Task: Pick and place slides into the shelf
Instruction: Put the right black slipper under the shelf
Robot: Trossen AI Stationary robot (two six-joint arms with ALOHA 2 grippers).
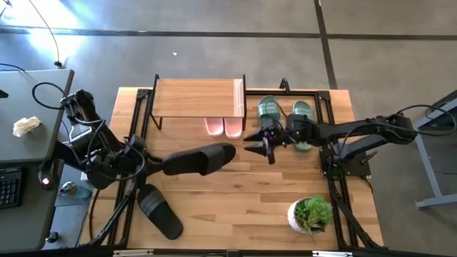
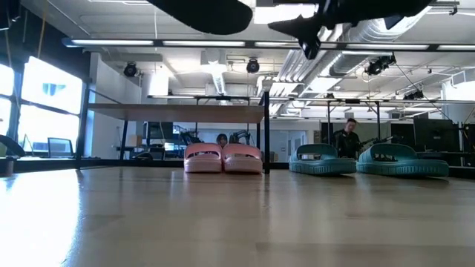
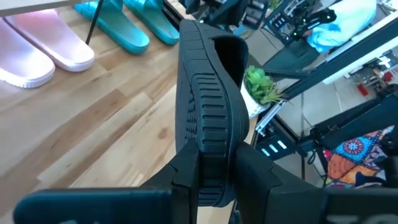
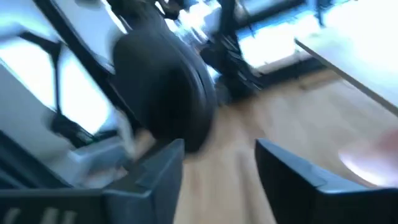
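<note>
Left gripper (image 1: 146, 163) clamped on one black slide (image 1: 198, 159), held above the table (image 1: 243, 200) in front of the shelf (image 1: 196, 97); second black slide (image 1: 158, 210) lying on the table farther from the shelf. Pink pair (image 1: 223, 127) tucked under the shelf's right half (heels out), green pair (image 1: 285, 114) just right of the shelf. Right gripper (image 1: 267, 140) beside the green pair, fingers spread and empty.

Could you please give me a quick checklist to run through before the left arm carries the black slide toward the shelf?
1. Left hand gripping the black slide: ok.
2. Slide lifted off the table: ok.
3. Space under the shelf left of the pink pair: ok.
4. Right hand clear of the path: not ok, it hangs open close to the slide's toe.
5. Second black slide on the table: ok.
</note>
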